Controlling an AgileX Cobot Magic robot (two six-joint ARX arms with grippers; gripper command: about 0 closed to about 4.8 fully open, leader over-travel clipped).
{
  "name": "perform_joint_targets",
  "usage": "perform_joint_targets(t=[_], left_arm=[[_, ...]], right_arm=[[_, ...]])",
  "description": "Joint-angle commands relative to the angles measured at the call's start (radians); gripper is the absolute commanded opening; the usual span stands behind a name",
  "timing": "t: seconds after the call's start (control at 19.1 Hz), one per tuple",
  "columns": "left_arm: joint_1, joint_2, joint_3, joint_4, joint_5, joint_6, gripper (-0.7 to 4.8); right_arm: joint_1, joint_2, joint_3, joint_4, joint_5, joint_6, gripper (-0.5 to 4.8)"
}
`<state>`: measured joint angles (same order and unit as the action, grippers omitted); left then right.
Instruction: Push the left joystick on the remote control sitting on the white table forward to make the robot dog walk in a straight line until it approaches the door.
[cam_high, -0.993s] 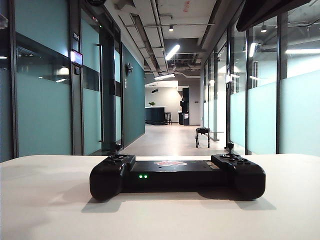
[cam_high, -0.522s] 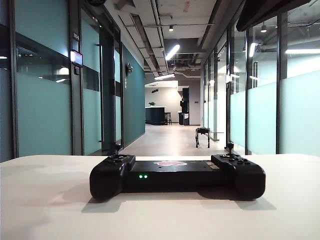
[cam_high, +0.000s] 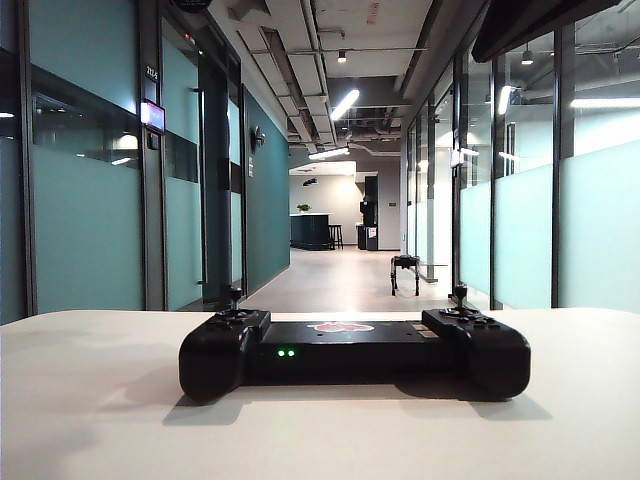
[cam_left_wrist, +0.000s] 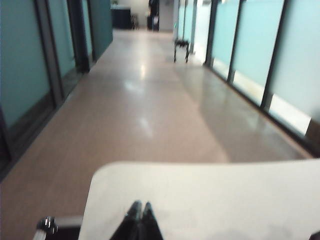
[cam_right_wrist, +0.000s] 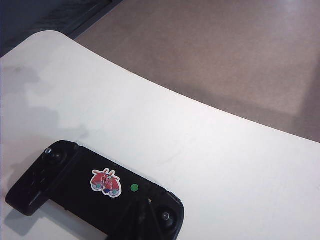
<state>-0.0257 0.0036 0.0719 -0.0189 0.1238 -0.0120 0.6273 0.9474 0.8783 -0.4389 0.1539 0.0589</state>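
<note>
1. Left gripper (cam_left_wrist: 140, 212) shows only in its own wrist view, its two fingertips pressed together, closed on nothing, hanging over a bare stretch of the white table (cam_high: 90, 420) and pointing down the corridor. It is well apart from the remote control (cam_high: 355, 355); only the right gripper appears in the exterior view.
2. At the table's middle the remote control lies flat, green lights lit. Its left joystick (cam_high: 233, 297) stands upright with nothing touching it, so no push is under way.
3. Right gripper (cam_right_wrist: 141, 220) sits with its jaws closed, empty, hanging over the controller's near edge by one thumbstick in its wrist view.
4. Down the corridor the robot dog (cam_high: 405, 272) stands on the floor beside the right-hand glass wall. I cannot tell which door is meant, so I cannot say whether the walk is finished; the left arm looks pulled back, which may mean the drive is over.
5. Against the earlier exterior frames, nothing differs: controller, sticks and dog sit in the same places.
</note>
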Motion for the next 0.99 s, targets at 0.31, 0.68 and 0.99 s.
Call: perform_joint_targets(t=[0.31, 0.68, 0.99], left_arm=[[-0.016, 0.0, -0.065, 0.043, -0.02, 0.024, -0.05], [-0.067, 0.0, -0.065, 0.041, -0.086, 0.042, -0.05], [-0.064, 0.0, -0.065, 0.039, -0.082, 0.038, -0.05]], right_arm=[[0.0, -0.003, 0.005, 0.017, 0.002, -0.002, 0.0], [-0.001, -0.003, 0.005, 0.017, 0.002, -0.002, 0.0], [-0.001, -0.003, 0.005, 0.017, 0.002, -0.002, 0.0]])
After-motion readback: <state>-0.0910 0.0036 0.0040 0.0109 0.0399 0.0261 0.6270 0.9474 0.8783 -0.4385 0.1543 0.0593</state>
